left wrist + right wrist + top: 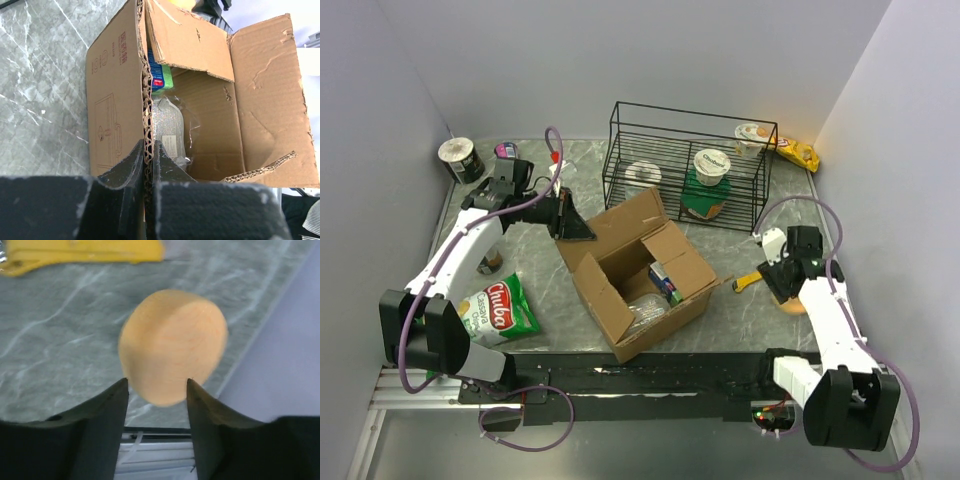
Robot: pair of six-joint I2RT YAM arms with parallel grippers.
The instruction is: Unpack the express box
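The worktop (730,320) is grey, stone-look with pale veins, and plain lilac walls (620,50) close it in on three sides. The express box (603,297) sits mid-worktop, toward the near edge. It is brown corrugated card with its flaps thrown open, and inside are a blue and green packet (667,283) and a crinkly clear pouch (645,310).

The left hand (570,222) is clamped on a raw cardboard edge at the box's far-left corner. Behind, by the far edge, a black wire basket (692,112) holds a yogurt cup (712,165) on a green-topped jar (704,198). A glossy green crisp bag (500,310) lies by the left edge.

Near the right edge, the right hand (782,275) has its fingers apart, at a smooth peach-coloured disc (172,352). I cannot tell whether they touch it. A yellow-handled tool (748,282) lies just beside.
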